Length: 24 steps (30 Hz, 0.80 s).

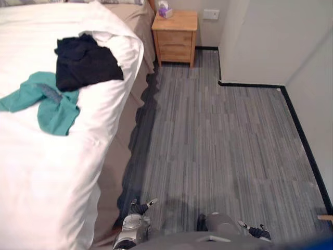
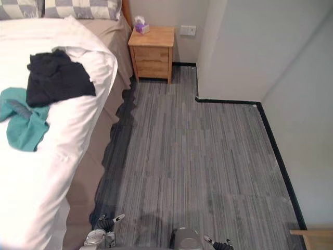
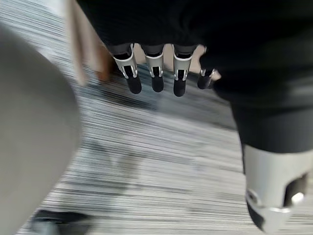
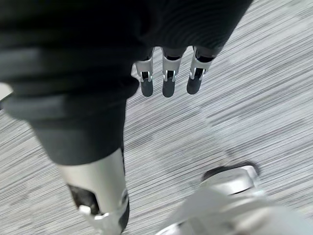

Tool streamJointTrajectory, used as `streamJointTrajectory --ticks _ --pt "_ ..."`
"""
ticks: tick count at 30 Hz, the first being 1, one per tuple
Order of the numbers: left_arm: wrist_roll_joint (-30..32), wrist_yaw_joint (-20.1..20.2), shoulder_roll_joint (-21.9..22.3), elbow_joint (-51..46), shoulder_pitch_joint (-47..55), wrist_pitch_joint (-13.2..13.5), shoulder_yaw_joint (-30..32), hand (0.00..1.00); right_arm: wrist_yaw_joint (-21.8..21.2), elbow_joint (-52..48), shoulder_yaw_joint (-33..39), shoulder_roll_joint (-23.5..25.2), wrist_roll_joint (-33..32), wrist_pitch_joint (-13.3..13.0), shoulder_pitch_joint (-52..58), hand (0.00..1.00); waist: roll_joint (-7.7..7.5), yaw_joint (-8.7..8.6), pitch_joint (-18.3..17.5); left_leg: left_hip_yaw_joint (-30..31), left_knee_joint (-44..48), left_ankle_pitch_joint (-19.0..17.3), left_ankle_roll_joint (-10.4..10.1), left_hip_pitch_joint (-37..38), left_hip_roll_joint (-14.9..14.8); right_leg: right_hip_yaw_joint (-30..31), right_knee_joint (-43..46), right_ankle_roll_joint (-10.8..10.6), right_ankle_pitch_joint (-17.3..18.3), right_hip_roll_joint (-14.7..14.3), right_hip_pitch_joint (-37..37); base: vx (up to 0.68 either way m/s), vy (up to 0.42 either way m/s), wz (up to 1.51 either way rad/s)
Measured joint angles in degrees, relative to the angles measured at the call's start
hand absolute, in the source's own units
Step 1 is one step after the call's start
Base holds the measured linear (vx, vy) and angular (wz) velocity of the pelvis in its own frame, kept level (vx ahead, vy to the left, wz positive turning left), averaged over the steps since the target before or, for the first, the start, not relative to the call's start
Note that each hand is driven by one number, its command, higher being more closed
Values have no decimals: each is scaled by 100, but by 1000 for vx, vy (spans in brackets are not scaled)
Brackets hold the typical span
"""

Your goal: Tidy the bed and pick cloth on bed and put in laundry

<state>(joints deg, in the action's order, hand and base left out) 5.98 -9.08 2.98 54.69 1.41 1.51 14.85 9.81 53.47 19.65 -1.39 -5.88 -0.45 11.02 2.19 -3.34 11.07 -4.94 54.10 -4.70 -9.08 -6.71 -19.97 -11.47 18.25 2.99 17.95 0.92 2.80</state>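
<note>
A black garment (image 1: pixel 83 61) lies crumpled on the white duvet (image 1: pixel 47 156) of the bed, near its right edge. A teal garment (image 1: pixel 49 101) lies just below it, partly under the black one. My left hand (image 1: pixel 139 207) hangs low by the bedside at the bottom of the eye views, and its own wrist view shows its fingers (image 3: pixel 156 73) straight over the carpet, holding nothing. My right hand (image 1: pixel 255 229) hangs at the bottom right, with relaxed fingers (image 4: pixel 168 76) above the floor. Both hands are far from the clothes.
A wooden nightstand (image 1: pixel 175 35) with a tissue box (image 1: pixel 165 10) stands at the head of the bed against the wall. Checked pillows (image 2: pixel 78 8) lie at the headboard. A white wall corner (image 1: pixel 250 47) juts in on the right. Grey striped carpet (image 1: pixel 218 146) runs alongside the bed.
</note>
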Motion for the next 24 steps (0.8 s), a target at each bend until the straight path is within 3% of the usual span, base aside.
streamJointTrajectory --ticks 1,3,5,6,7,8,9,10,14,15,17,19,20,21,23,24 --pt "-37 -3 -9 -17 -21 0 36 0 3 -13 -22 -8 12 3 -41 0 18 15 13 -202 702 -106 84 -306 -56 157 -201 2 1 9 313 17 81 -66" --pt "-48 -24 -1 -159 -25 2 86 0 7 -9 -45 1 57 13 -109 0 -20 99 29 -706 920 -413 252 -625 -53 413 -533 -29 -16 134 687 -71 152 -67" --pt "-185 -78 -16 -285 -71 43 95 0 31 -4 -44 41 57 72 -142 0 -110 138 78 -1222 312 -736 425 -1044 128 493 -765 -108 -35 399 975 -114 216 -47" --pt "-262 -94 -43 -291 -113 67 102 0 41 27 -21 73 63 139 -213 0 -186 162 136 -1594 -433 -819 584 -1155 318 497 -776 -183 -29 598 1116 77 230 -24" --pt "-266 -100 -50 -289 -160 78 98 0 40 23 -10 89 74 152 -224 0 -203 186 146 -1743 -1025 -779 647 -1179 450 476 -770 -358 -44 698 1182 280 221 -17" --pt "-267 -125 -11 -258 -197 70 83 0 39 -10 11 85 139 154 -211 0 -171 243 125 -1888 -2122 -415 889 -1153 668 441 -728 -582 -54 778 1250 292 262 -15" --pt "-281 -122 -46 -208 -218 83 -1 0 45 24 56 102 242 172 -224 0 -238 322 103 -1936 -2921 175 1264 -968 962 480 -648 -823 20 927 1335 347 256 16" --pt "-288 -146 -130 -220 -337 97 -19 0 26 -9 9 195 280 178 -289 0 -365 267 75 -1919 -3256 247 1377 -866 1190 459 -680 -837 53 996 1249 271 224 21" --pt "-272 -220 -139 -86 -295 82 -33 0 0 -2 -112 382 449 129 -532 0 -382 405 101 -1815 -3434 244 1385 -618 1313 450 -1445 -770 -320 756 1160 133 29 19" --pt "-253 -235 -175 -35 -263 72 -99 0 -13 81 -145 447 464 130 -620 0 -441 418 72 -1801 -3452 239 1383 -500 1402 449 -1621 -759 -759 782 1136 43 -65 27" --pt "-236 -242 -233 108 -233 37 -150 0 -63 215 -150 385 506 130 -639 0 -427 387 -11 -1660 -3529 164 1263 -360 1528 467 -1614 -878 -808 848 1228 88 -62 14" --pt "-220 -253 -238 260 -193 25 -184 0 -59 373 -99 301 501 130 -667 0 -318 390 -76 -1512 -3921 56 1098 -139 1639 478 -1402 -994 -760 887 1133 113 -2 -16" --pt "-194 -257 -263 365 -181 -27 -361 0 -59 373 11 196 487 129 -722 0 -233 272 -84 -1469 -4352 34 1053 89 1791 550 -425 -1146 -655 950 709 66 45 -17" --pt "-192 -256 -274 411 -183 -28 -408 0 -63 374 55 163 487 129 -748 0 -210 251 -77 -1430 -4510 36 1050 204 1818 609 155 -1144 -654 959 434 26 61 -15" --pt "-116 -250 -451 501 -207 -40 -633 0 -62 373 118 147 492 135 -766 0 -344 244 -17 -1282 -4864 86 1049 656 1989 593 1939 -997 -897 1175 -224 -48 58 13" --pt "-30 -241 -539 525 -202 -79 -770 0 -64 394 109 147 497 148 -722 0 -458 152 9 -1143 -4923 57 1091 844 2058 535 2569 -982 -1170 1329 -395 32 58 60"
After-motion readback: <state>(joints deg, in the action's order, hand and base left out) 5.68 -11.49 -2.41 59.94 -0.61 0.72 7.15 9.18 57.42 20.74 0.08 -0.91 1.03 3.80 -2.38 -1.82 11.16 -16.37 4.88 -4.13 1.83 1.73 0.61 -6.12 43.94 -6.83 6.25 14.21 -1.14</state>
